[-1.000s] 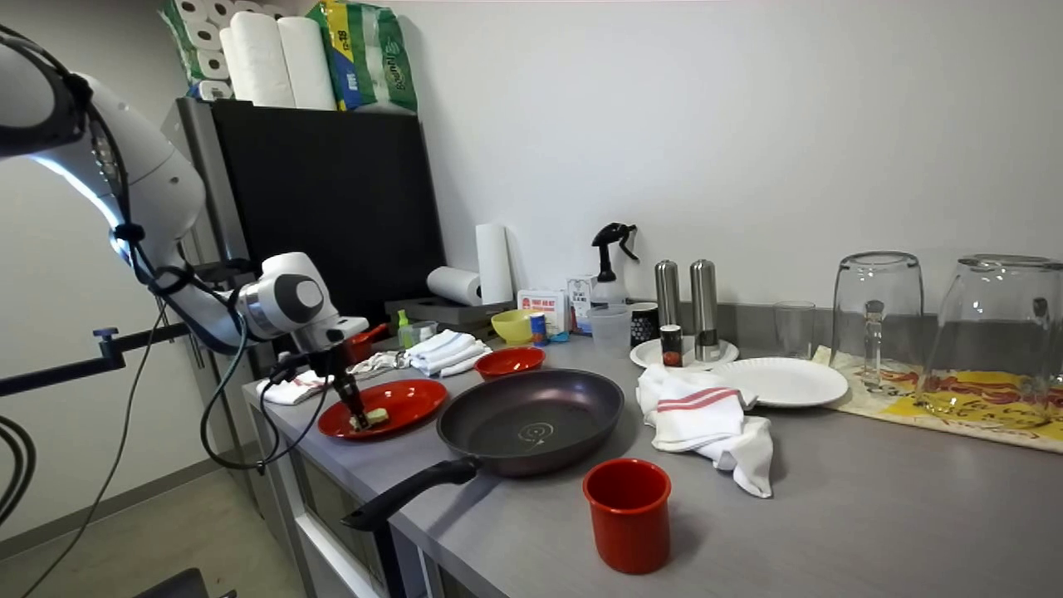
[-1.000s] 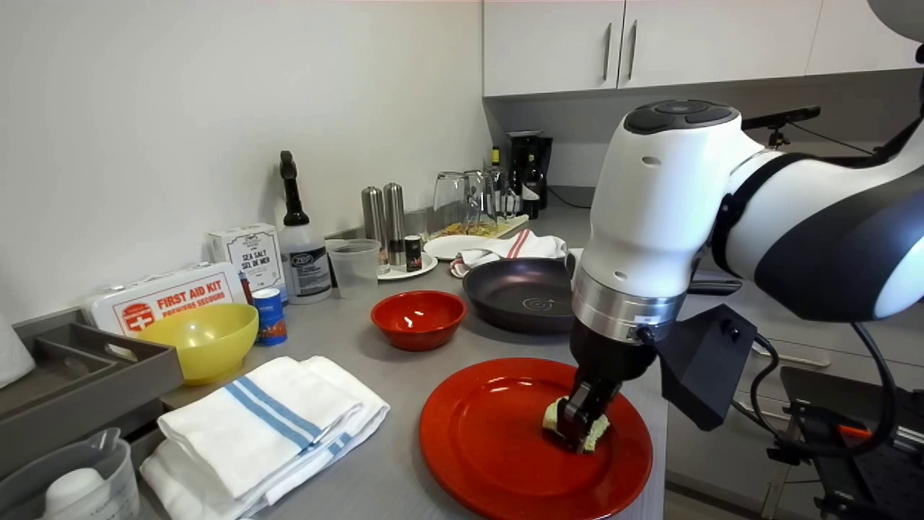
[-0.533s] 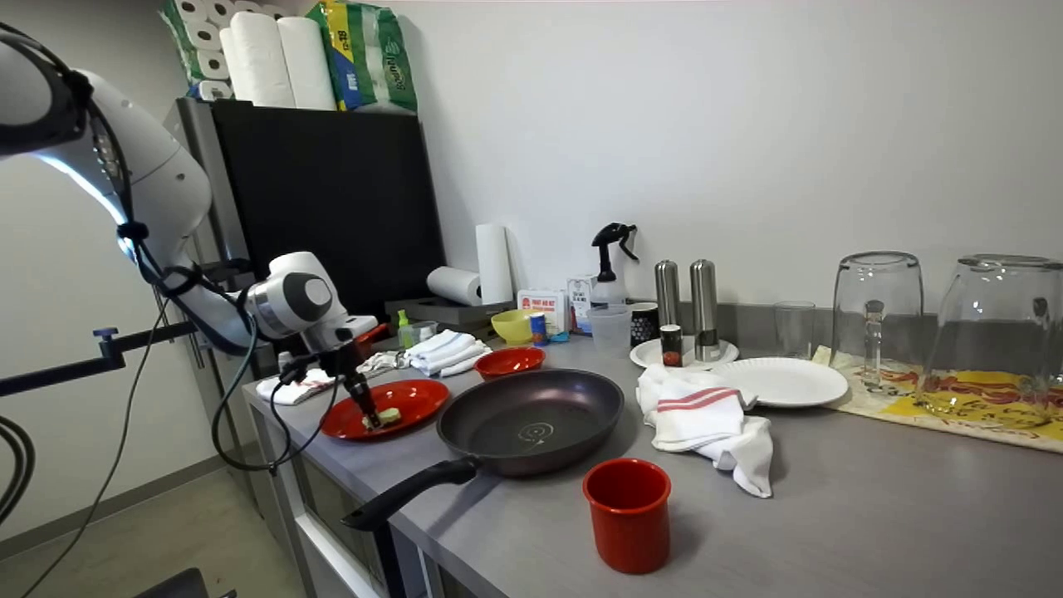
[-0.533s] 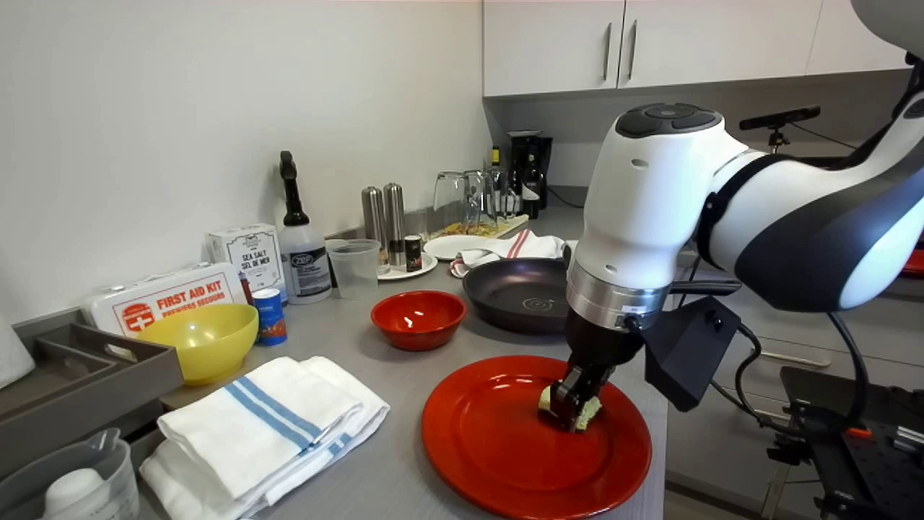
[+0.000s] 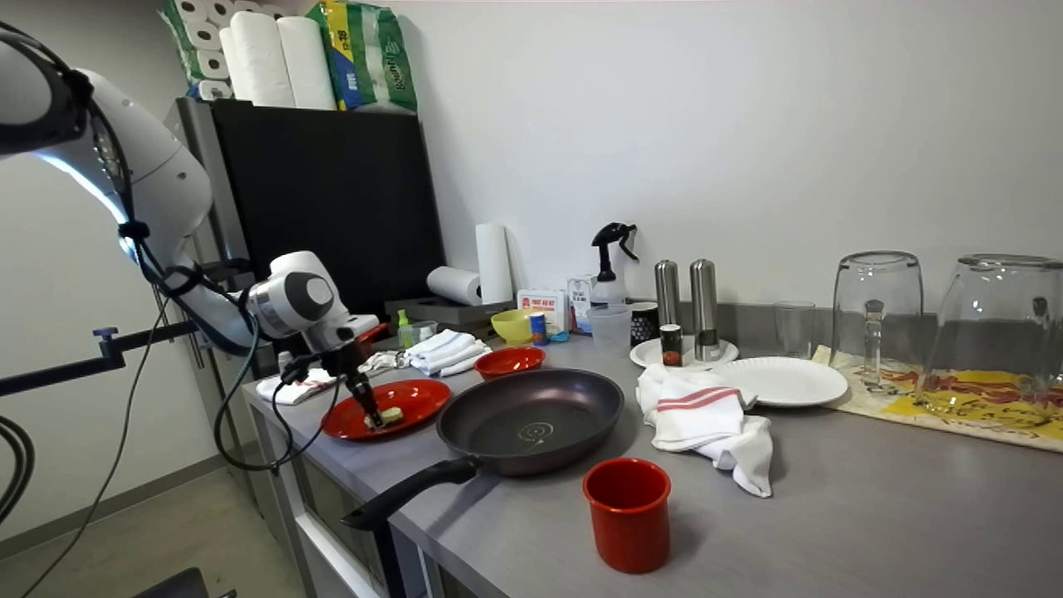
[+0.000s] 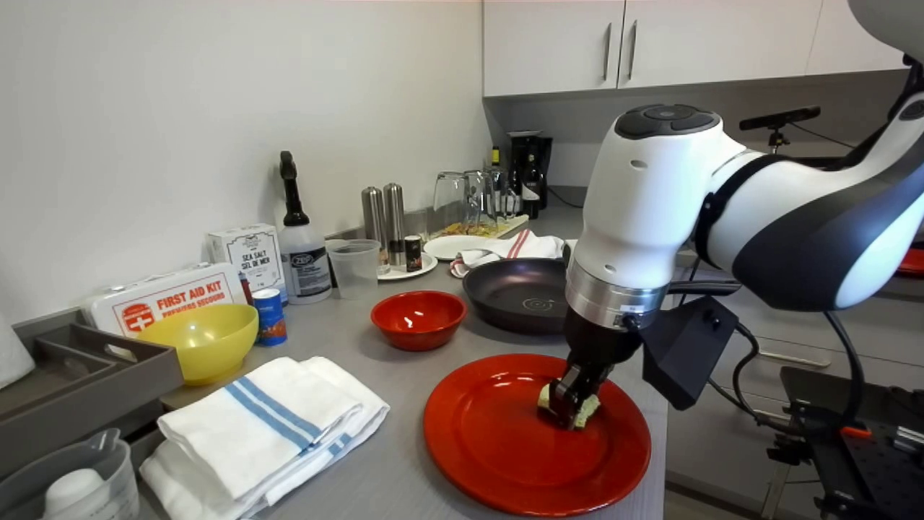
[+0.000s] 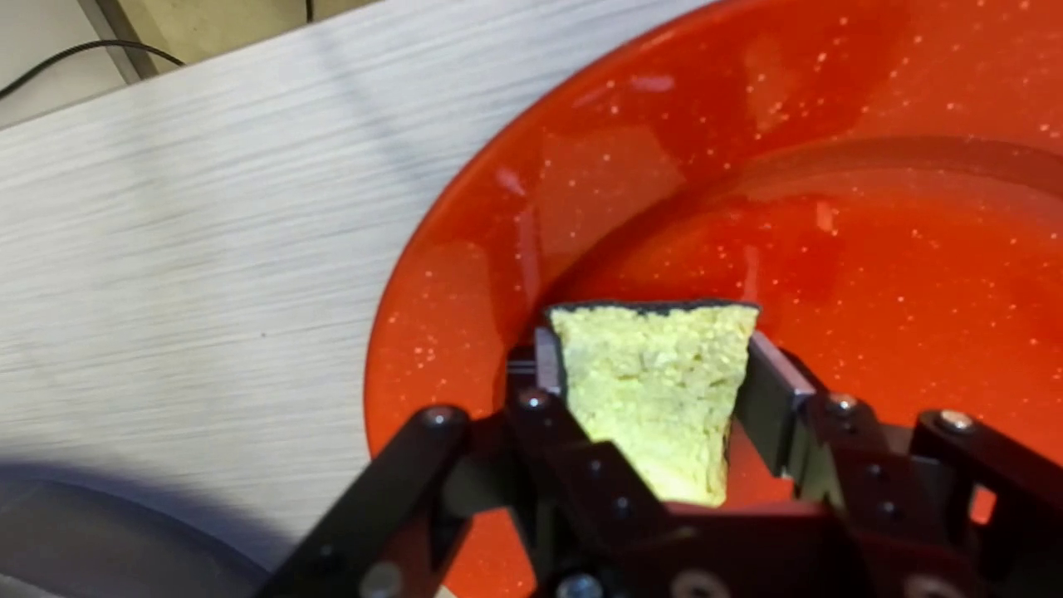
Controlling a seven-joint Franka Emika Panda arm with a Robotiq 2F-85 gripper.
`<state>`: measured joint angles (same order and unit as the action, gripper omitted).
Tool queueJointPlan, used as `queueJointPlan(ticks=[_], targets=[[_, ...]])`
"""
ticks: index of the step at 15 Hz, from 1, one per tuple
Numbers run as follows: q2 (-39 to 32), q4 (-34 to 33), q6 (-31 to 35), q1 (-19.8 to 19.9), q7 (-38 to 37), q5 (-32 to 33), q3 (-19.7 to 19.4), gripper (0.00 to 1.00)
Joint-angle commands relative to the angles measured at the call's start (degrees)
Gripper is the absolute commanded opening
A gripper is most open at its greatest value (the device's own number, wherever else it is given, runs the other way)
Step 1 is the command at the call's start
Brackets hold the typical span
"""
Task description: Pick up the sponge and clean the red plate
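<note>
In an exterior view my arm (image 6: 653, 202) fills the right of the frame; over the last second it has swung slightly leftward there, and it has almost stopped. The frying pan (image 5: 531, 419), at the middle of the frame in an exterior view, has not budged. The red plate (image 6: 520, 451), lower right of centre in an exterior view, has crept a touch toward the pan (nothing seems to brace it, so I judge my rubbing drags it along). My pincer (image 7: 664, 370), lower middle of the wrist view, is drawn in on the sponge (image 7: 652, 390), holding it from both sides. That sponge seems to lie against the plate, just inside the rim, and has made a short stroke panward. I take it that pickup is done and wiping under way; how clean the surface is, I cannot tell. The next stroke may call for lighter pressure, lest the plate slide on.
</note>
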<state>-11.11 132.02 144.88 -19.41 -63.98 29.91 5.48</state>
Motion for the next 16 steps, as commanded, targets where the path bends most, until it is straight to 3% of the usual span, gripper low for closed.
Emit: queueJointPlan(ticks=[1,16], targets=[[-1.49,-0.95,0.21,-0.61,-0.66,-0.30,1.50,0.27],[-6.82,-7.40,0.14,-3.57,0.94,-0.06,3.38,0.27]])
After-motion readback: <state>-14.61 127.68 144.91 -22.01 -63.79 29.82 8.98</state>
